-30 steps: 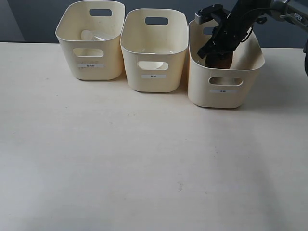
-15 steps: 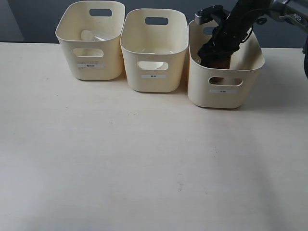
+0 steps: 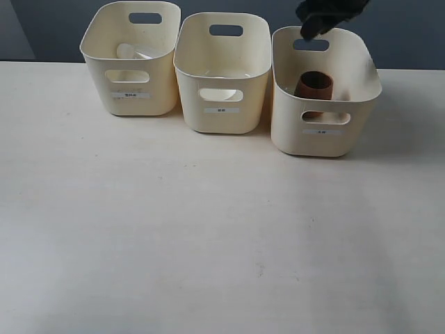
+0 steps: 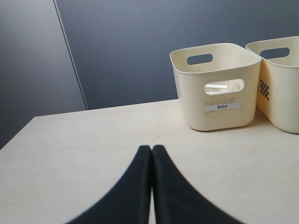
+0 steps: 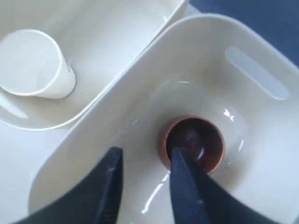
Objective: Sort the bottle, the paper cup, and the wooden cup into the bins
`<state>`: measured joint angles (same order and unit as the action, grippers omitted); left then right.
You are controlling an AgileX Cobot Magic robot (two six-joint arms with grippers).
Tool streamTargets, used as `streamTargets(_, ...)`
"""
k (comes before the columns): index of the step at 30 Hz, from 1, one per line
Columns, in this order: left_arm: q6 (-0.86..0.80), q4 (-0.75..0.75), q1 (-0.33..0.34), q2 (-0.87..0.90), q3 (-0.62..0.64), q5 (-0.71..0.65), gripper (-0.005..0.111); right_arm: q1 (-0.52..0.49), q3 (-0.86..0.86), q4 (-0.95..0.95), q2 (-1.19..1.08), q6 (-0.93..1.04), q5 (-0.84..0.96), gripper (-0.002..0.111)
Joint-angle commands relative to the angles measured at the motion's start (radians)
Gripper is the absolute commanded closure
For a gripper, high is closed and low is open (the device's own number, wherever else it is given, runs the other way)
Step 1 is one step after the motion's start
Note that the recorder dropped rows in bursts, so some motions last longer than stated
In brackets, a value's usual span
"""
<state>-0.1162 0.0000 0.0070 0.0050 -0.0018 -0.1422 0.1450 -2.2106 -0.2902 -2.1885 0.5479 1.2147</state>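
The dark reddish-brown wooden cup (image 3: pixel 314 85) stands upright inside the right bin (image 3: pixel 325 129). From the right wrist view I look down into the cup (image 5: pixel 201 135). My right gripper (image 5: pixel 145 156) hangs open above the cup, holding nothing, and shows as a dark blur (image 3: pixel 311 26) over the bin's back rim. The white paper cup (image 5: pixel 32 65) stands upright in the middle bin (image 3: pixel 222 111). A pale clear shape, probably the bottle (image 3: pixel 133 51), lies in the left bin (image 3: pixel 131 97). My left gripper (image 4: pixel 152 148) is shut and empty, well above the table.
The three bins stand in a row at the back of the cream table (image 3: pixel 208 229). The left wrist view shows the left bin (image 4: pixel 217 112) and part of the middle bin (image 4: pixel 285 107). A dark wall (image 4: pixel 140 46) runs behind.
My right gripper has let go of the wooden cup and risen out of the right bin. The cup now stands free on the bin's floor.
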Motion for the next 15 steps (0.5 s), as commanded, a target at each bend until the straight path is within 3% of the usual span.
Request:
streamTargets(1,0.002,0.0,0.0,-0.005,0.002,0.007,0.107,-0.005,0.063,-0.012,0.138,-0.009,0.006,0.109)
streamTargets(15,0.002,0.0,0.0,-0.005,0.002,0.007,0.107,-0.005,0.467,0.095,0.603,-0.059,0.006,0.108)
